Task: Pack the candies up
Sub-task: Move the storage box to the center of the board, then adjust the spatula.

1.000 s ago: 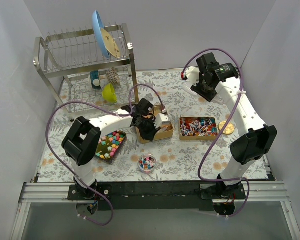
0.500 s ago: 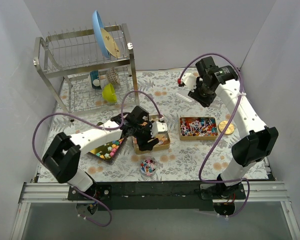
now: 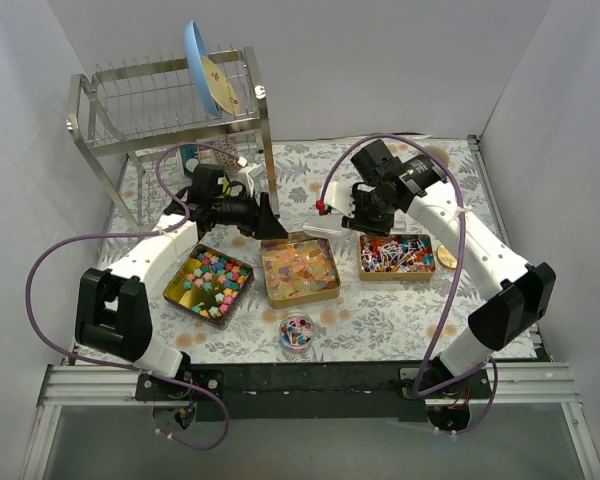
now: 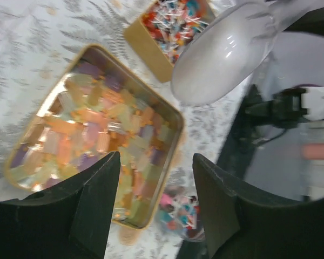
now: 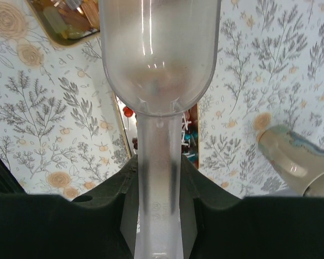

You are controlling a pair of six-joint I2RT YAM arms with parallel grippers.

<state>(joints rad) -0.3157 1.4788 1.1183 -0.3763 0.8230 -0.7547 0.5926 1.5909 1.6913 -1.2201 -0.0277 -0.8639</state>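
The candies lie in three gold tins: pastel star lumps [image 3: 211,280] on the left, orange-yellow wrapped pieces [image 3: 300,270] [image 4: 92,132] in the middle, and red and blue lollipops with white sticks on the right. A small glass bowl [image 3: 296,330] [image 4: 183,213] near the front holds mixed candies. My left gripper [image 3: 258,220] [image 4: 154,202] hangs open and empty above the back edge of the middle tin. My right gripper [image 3: 355,208] [image 5: 159,164] is shut on the handle of a clear plastic scoop [image 3: 320,232] [image 5: 159,59] [image 4: 227,51]. The scoop's empty bowl sits between the middle and right tins.
A metal dish rack [image 3: 170,110] with a blue plate [image 3: 202,65] stands at the back left, just behind the left gripper. A round gold lid [image 3: 453,257] lies right of the right tin. White walls close in both sides.
The left gripper has opened and pulled back-left from over the middle tin toward the rack. The right arm has carried the scoop forward and left toward the tins.
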